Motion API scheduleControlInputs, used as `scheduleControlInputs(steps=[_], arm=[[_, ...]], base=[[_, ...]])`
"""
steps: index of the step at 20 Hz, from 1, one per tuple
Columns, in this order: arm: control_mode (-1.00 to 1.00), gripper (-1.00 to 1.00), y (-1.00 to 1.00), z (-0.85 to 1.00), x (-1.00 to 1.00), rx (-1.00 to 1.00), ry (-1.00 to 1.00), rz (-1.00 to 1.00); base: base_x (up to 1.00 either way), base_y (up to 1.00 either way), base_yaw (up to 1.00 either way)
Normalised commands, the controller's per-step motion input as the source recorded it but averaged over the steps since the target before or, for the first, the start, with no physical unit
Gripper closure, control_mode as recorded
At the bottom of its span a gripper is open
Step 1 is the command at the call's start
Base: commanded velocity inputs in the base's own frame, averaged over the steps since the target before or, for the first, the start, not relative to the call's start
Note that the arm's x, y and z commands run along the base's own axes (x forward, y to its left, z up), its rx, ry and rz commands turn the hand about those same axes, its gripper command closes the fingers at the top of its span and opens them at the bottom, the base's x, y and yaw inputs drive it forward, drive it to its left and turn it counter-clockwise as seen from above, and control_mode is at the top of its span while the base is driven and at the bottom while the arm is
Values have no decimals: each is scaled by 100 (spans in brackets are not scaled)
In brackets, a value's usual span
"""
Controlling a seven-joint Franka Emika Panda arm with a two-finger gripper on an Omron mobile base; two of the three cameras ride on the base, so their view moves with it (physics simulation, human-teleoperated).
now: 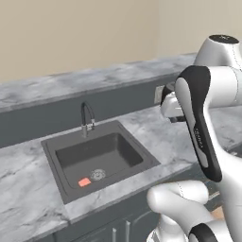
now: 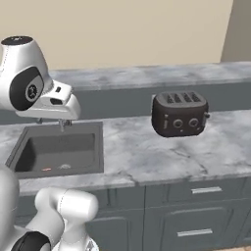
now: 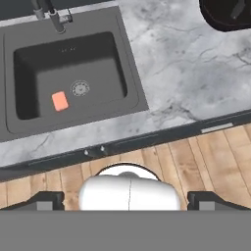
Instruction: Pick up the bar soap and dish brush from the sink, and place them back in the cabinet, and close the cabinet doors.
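One task item in plain sight: bar soap lying flat on the sink floor beside the drain. Fingers spread wide, holding nothing, high above. Risks sliding the thin soap, or clipping the faucet descending.

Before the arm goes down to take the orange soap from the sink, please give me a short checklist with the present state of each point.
1. Salmon-orange flat bar soap lies on the floor of the dark grey rectangular sink, beside the round metal drain: ok.
2. Nothing covers the soap: ok.
3. Jaws open, nothing between them: ok.
4. Arched dark faucet stands at the back rim, apart from the soap: ok.
5. Dish brush located in the sink: cannot tell.
6. Black toaster stands well away from the sink: ok.
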Motion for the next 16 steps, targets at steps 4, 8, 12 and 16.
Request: scheduleControlInputs(steps=[4,8,12,16], arm=[[100,-100,0,0,0,0,0,0],[100,-100,0,0,0,0,0,0],[100,-100,0,0,0,0,0,0],[100,-100,0,0,0,0,0,0]], base=[[0,43,42],[0,36,42],[2,42,40],[24,24,27]])
